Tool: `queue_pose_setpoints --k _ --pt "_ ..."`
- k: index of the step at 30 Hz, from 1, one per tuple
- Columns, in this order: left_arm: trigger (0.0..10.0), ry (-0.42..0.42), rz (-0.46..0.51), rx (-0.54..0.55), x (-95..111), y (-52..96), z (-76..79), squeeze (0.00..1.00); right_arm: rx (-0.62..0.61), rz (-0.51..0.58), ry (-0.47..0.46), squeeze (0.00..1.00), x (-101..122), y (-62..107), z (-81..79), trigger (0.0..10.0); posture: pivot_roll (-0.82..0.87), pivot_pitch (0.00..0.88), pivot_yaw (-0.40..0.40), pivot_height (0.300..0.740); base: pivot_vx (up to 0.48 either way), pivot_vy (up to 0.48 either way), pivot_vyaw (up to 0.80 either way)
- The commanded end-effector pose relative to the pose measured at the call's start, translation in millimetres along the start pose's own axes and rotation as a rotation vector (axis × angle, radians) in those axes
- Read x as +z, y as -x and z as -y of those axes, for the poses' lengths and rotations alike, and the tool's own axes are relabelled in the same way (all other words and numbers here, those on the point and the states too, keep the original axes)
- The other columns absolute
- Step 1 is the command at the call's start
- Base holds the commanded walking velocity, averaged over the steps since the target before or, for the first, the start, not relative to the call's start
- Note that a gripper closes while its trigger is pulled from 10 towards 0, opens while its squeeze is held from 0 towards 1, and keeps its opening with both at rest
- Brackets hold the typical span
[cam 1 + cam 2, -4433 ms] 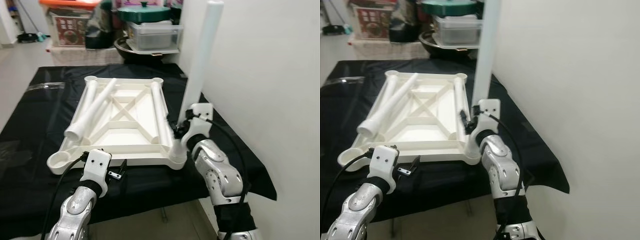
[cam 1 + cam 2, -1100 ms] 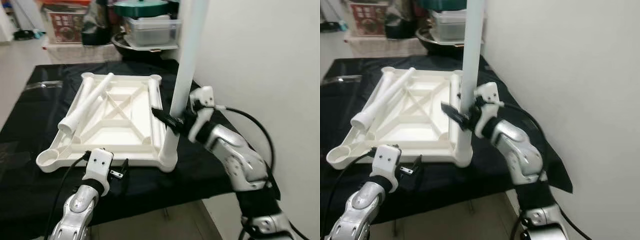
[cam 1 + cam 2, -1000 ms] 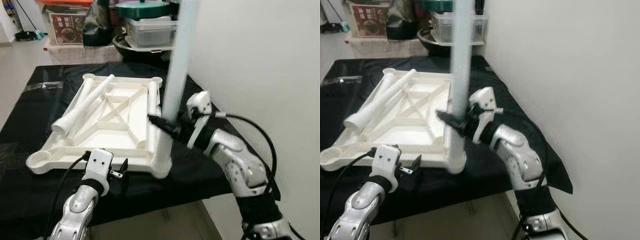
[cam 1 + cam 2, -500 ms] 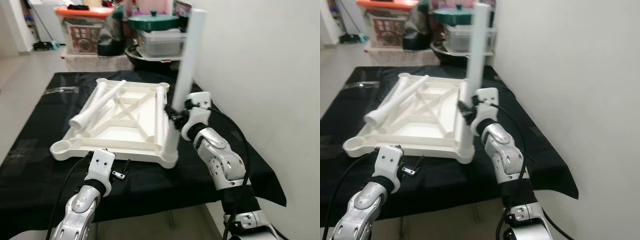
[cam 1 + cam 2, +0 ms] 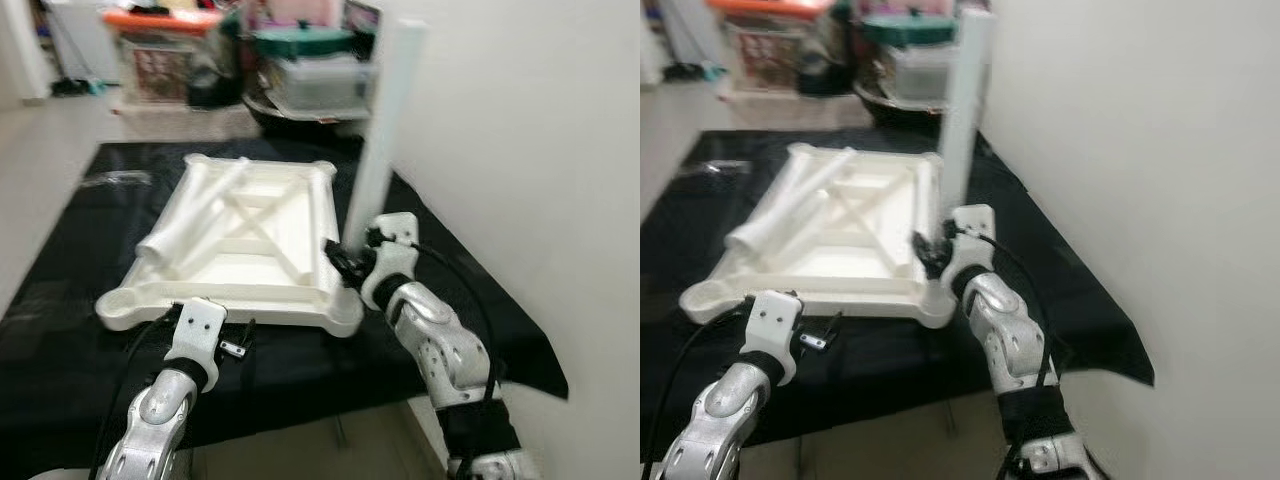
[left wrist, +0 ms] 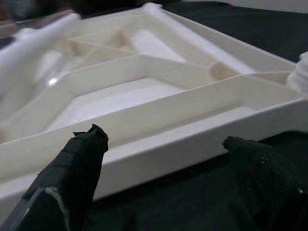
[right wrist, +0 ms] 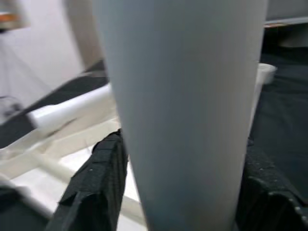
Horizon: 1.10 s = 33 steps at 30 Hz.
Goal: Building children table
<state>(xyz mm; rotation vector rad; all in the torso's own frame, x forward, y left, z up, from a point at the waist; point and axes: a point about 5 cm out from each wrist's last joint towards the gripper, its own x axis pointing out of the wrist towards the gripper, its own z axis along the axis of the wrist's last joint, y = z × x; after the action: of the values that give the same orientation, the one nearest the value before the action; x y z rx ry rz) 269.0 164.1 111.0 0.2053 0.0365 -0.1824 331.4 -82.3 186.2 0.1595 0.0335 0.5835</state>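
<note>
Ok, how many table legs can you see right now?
4. One leg stands upright at the tabletop's near right corner, gripped by the right gripper. One lies along its right edge. Two lie on its left side, one across the other.

Open black cloth (image 5: 60, 250) is left at the frame's left and lower edge. The centre is taken by the upturned tabletop (image 5: 240, 240), with a loose leg (image 5: 190, 215) across it. The right is blocked by the upright leg (image 5: 378, 130) and wall (image 5: 520, 150); the top by stacked boxes (image 5: 310, 75).
</note>
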Motion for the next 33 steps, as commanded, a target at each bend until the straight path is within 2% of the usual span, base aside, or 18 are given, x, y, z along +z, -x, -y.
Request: queue_pose_setpoints --k 1,3,6,11,12,16,17,18,19,21,22,23,25,26,27,31,32,33 --pt "10.0 0.005 -0.003 0.001 -2.4 0.0 0.0 0.0 0.218 0.051 0.009 0.0 15.3 -2.1 -14.4 10.0 0.12 0.0 -0.077 0.74 0.0 0.0 0.0" --pt "10.0 0.008 -0.004 -0.01 -2.4 0.3 4.9 0.0 0.453 0.057 0.044 0.0 18.3 8.1 -22.8 10.0 0.12 0.0 -0.077 0.74 0.0 0.0 0.0" --pt "10.0 0.012 0.0 -0.021 -1.7 0.4 9.3 0.0 0.56 0.027 0.078 0.0 12.7 15.5 -25.6 10.0 0.13 0.0 -0.082 0.74 0.0 0.0 0.0" --pt "10.0 0.01 0.0 -0.013 -1.5 0.1 7.4 0.0 0.621 0.003 0.062 0.0 5.8 15.0 -31.9 10.0 0.13 0.0 -0.089 0.74 0.0 0.0 0.0" --pt "10.0 0.01 -0.001 -0.006 -1.9 0.1 5.4 0.0 0.62 -0.002 0.046 0.0 1.6 11.1 -33.9 8.8 0.13 0.0 -0.089 0.74 0.0 0.0 0.0" --pt "10.0 0.01 -0.002 -0.001 -2.1 0.1 3.9 0.0 0.615 -0.006 0.036 0.0 -1.0 8.1 -35.2 8.8 0.14 0.0 -0.091 0.74 0.0 0.0 0.0" --pt "10.0 0.009 -0.003 -0.003 -2.2 0.7 4.6 0.0 0.53 -0.015 0.014 0.0 -4.3 1.4 -29.6 0.0 0.14 0.0 -0.092 0.74 0.0 0.0 0.0" --pt "10.0 0.009 -0.003 -0.003 -2.2 0.7 4.6 0.0 0.53 -0.015 0.014 0.0 -4.3 1.4 -29.6 0.0 0.14 0.0 -0.092 0.74 0.0 0.0 0.0" --pt "10.0 0.009 -0.003 -0.005 -2.0 1.6 5.5 0.0 0.339 -0.037 0.001 0.0 -8.8 -7.5 -15.3 0.0 0.14 0.0 -0.092 0.74 0.0 0.0 0.0" --pt "10.0 0.009 -0.003 -0.005 -2.0 1.6 5.5 0.0 0.339 -0.037 0.001 0.0 -8.8 -7.5 -15.3 0.0 0.14 0.0 -0.092 0.74 0.0 0.0 0.0" --pt "10.0 0.01 -0.005 -0.004 -3.0 3.5 5.1 0.0 -0.125 -0.082 -0.037 0.0 -18.8 -11.8 23.5 0.0 0.14 0.0 -0.092 0.74 0.0 0.0 0.0" --pt "10.0 0.01 -0.005 -0.004 -3.0 3.5 5.1 0.0 -0.125 -0.082 -0.037 0.0 -18.8 -11.8 23.5 0.0 0.14 0.0 -0.092 0.74 0.0 0.0 0.0" --pt "10.0 0.009 -0.011 0.002 -5.4 4.4 3.5 0.0 -0.545 -0.127 -0.049 0.0 -29.2 3.1 56.3 0.0 0.13 0.0 -0.088 0.74 0.0 0.0 0.0" --pt "10.0 0.009 -0.011 0.002 -5.4 4.4 3.5 0.0 -0.545 -0.127 -0.049 0.0 -29.2 3.1 56.3 0.0 0.13 0.0 -0.088 0.74 0.0 0.0 0.0" --pt "10.0 0.01 -0.013 0.003 -5.6 4.3 3.4 0.0 -0.653 -0.132 -0.053 0.0 -31.9 11.2 61.9 0.0 0.13 0.0 -0.088 0.74 0.0 0.0 0.0" --pt "10.0 0.015 -0.01 -0.003 -4.5 3.4 6.4 0.0 -0.639 -0.102 -0.034 0.0 -30.8 18.4 52.3 0.0 0.13 0.0 -0.082 0.74 0.0 0.0 0.0" --pt "10.0 0.017 -0.008 -0.01 -3.7 3.0 8.0 0.0 -0.554 -0.072 -0.01 0.0 -25.3 18.0 37.5 10.0 0.12 0.0 -0.076 0.74 0.0 0.0 0.0" --pt "10.0 0.017 -0.008 -0.01 -3.7 3.0 8.0 0.0 -0.554 -0.072 -0.01 0.0 -25.3 18.0 37.5 10.0 0.12 0.0 -0.076 0.74 0.0 0.0 0.0"
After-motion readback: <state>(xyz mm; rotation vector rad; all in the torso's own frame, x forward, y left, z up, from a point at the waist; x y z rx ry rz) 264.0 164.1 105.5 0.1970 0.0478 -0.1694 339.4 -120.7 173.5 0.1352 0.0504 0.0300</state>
